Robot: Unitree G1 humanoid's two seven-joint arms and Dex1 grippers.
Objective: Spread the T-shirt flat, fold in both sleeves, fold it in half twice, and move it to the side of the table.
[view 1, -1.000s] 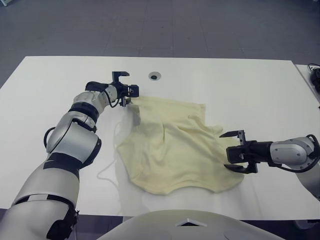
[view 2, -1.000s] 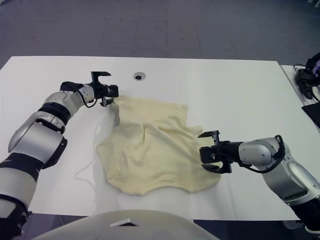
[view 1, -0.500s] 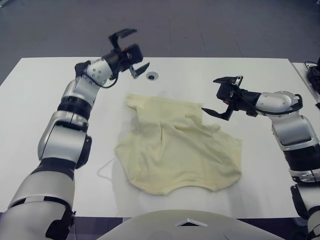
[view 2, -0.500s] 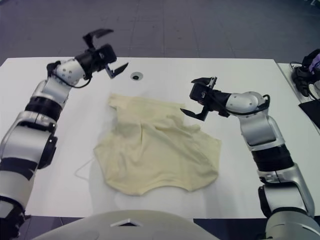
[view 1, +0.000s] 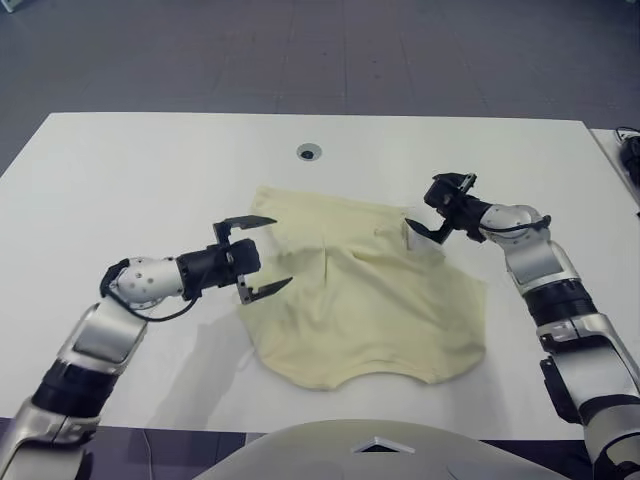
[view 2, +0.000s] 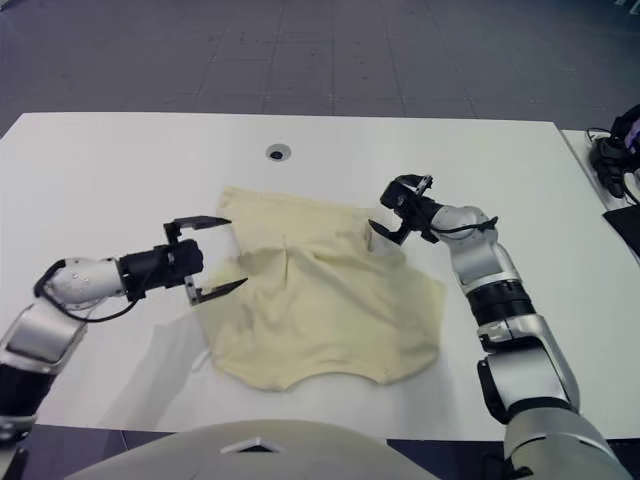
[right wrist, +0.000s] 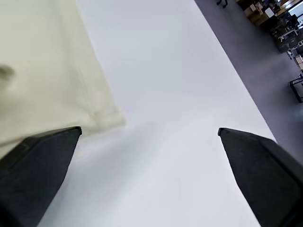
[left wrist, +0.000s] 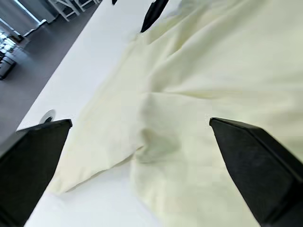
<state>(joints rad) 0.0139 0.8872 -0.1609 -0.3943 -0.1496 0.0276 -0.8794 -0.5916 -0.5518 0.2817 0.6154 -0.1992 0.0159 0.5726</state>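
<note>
On the table (view 1: 120, 170) the pale yellow shirt (view 1: 370, 310) lay rumpled near the middle (creased, one fold running down its left half), just on the robot's side of a round hole (view 1: 309, 152). At the shirt's left edge the left gripper (view 1: 272, 252) hung with fingers spread wide, grasping nothing. At the shirt's far right corner the right gripper (view 1: 432, 212) sat low, fingers likewise wide apart, the cloth corner beside one finger, nothing clamped
</note>
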